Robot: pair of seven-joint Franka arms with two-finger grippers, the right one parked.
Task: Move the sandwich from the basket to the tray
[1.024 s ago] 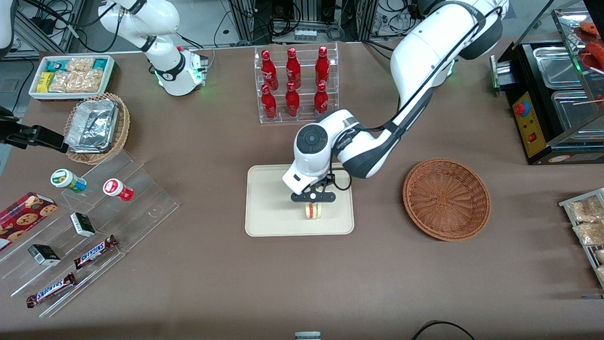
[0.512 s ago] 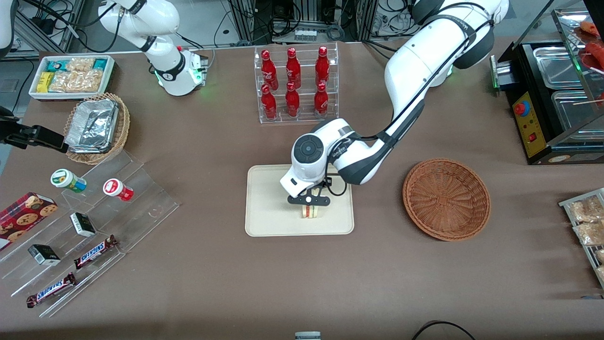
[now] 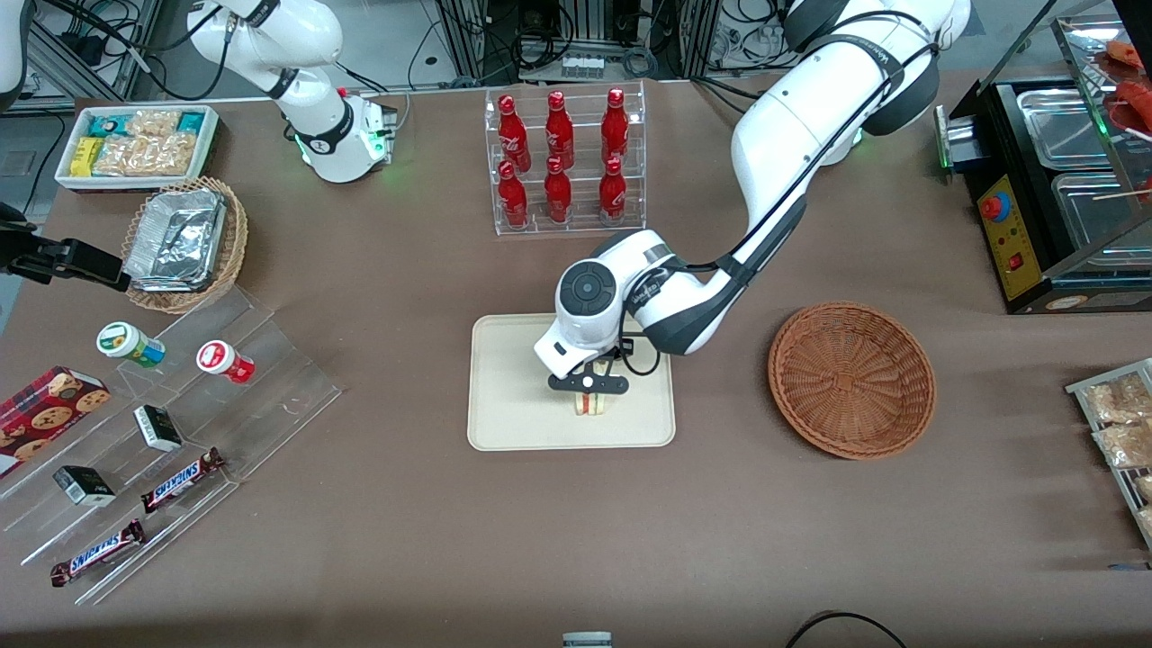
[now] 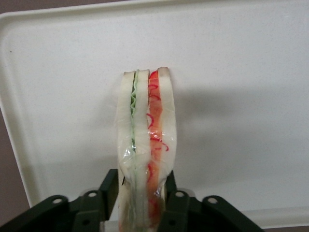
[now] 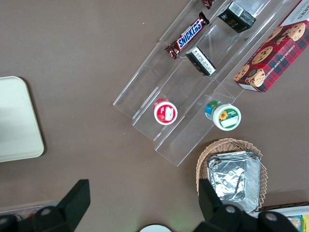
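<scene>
My left gripper hangs low over the cream tray, shut on the sandwich. In the left wrist view the sandwich stands on edge between the black fingers, its green and red filling lines showing, with the tray under it. Whether its lower edge touches the tray I cannot tell. The reddish-brown basket lies beside the tray toward the working arm's end and holds nothing.
A clear rack of red bottles stands farther from the camera than the tray. Toward the parked arm's end are acrylic steps with snack bars and cups, a pale basket with foil trays and a white snack bin.
The gripper has sunk lower over the tray with the sandwich and shifted slightly toward the parked arm's end; between half a second ago and now it barely moved.
</scene>
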